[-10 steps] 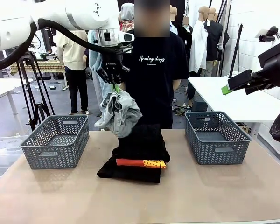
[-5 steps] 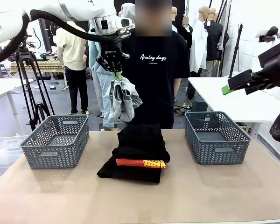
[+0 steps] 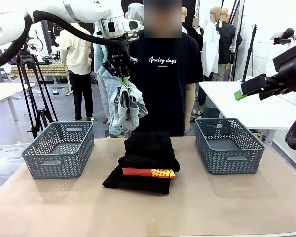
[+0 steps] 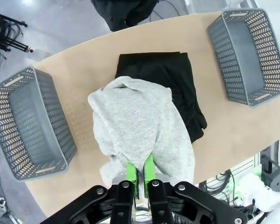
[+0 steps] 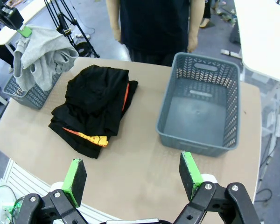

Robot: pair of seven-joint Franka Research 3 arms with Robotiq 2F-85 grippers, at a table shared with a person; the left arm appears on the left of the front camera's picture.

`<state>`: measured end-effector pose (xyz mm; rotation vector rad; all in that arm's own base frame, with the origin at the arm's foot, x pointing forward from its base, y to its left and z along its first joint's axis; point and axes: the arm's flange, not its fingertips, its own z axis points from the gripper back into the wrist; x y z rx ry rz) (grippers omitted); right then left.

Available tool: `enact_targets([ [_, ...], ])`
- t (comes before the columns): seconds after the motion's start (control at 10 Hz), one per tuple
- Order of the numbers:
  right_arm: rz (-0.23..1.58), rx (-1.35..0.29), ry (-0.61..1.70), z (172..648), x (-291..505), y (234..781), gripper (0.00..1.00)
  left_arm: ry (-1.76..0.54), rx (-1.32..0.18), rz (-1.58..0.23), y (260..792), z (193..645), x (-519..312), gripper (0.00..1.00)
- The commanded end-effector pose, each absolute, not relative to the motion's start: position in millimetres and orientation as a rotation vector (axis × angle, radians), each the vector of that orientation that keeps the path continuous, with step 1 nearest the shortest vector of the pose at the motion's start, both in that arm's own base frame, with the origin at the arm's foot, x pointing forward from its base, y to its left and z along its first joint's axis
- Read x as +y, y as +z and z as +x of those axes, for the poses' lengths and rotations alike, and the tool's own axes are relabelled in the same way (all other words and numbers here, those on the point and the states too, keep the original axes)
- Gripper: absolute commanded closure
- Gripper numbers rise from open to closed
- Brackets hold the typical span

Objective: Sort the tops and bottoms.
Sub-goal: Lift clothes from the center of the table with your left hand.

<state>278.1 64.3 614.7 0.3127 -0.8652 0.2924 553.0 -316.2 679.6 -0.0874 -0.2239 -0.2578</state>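
Front view, 11 o'clock: left arm [image 3: 74,7], glossy white shell; thick black cable [image 3: 84,36] slung under it. Its left gripper [image 3: 124,80] black, small white lettering on the housing, green-tipped. Left wrist view, 6 o'clock: black linkages, silver round pins [image 4: 122,185], two narrow green fingers [image 4: 130,171]. The right gripper [image 5: 133,173]: black links, silver pins, flat green pads [image 5: 76,175] at 8 and 4 o'clock. Front view, 3 o'clock: right arm [image 3: 291,66], angular black casing.

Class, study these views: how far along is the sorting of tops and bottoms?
Done: nothing; the left basket and right basket hold no garment. In hand: the left gripper, shut on the grey top, holds it above the table. Left: the orange top and black bottoms, stacked mid-table; right gripper open.
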Motion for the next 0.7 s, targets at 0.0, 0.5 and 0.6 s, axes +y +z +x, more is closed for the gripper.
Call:
enact_targets([
  [0.0, 0.321, -0.859, 0.297, 278.7, 64.0, 614.2, 0.0, -0.255, -0.232, -0.092, 683.2, 553.1, -314.6, 1.0],
  [0.5, 0.321, -0.859, 0.297, 278.7, 64.0, 614.2, 0.0, -0.255, -0.232, -0.092, 683.2, 553.1, -314.6, 1.0],
  [0.6, 0.321, -0.859, 0.297, 278.7, 64.0, 614.2, 0.0, -0.255, -0.232, -0.092, 683.2, 553.1, -314.6, 1.0],
])
